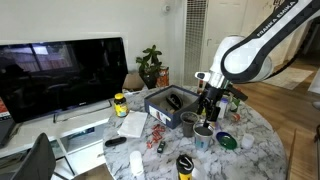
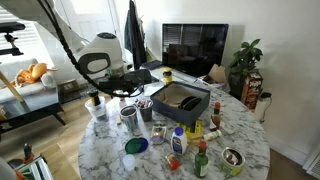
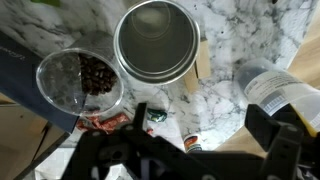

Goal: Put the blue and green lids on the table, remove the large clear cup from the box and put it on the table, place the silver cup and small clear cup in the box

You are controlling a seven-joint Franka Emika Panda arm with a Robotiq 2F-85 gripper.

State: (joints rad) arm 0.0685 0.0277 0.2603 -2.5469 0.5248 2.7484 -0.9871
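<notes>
Silver cup (image 3: 155, 42) stands upright on the table (image 3: 235, 35), mouth up, axis vertical, looks empty. In wrist view it sits ahead of the pincer (image 3: 190, 152), not btwn the jaws. Pincer is spread wide, gripping nothing. Small clear cup (image 3: 82, 82), w/ dark brown bits inside, stands just beside it, also ahead. Next move prob. means going forward, then down.

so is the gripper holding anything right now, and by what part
Nothing is held. The gripper is open, with nothing between its jaws, and hangs just short of the silver cup.
</notes>
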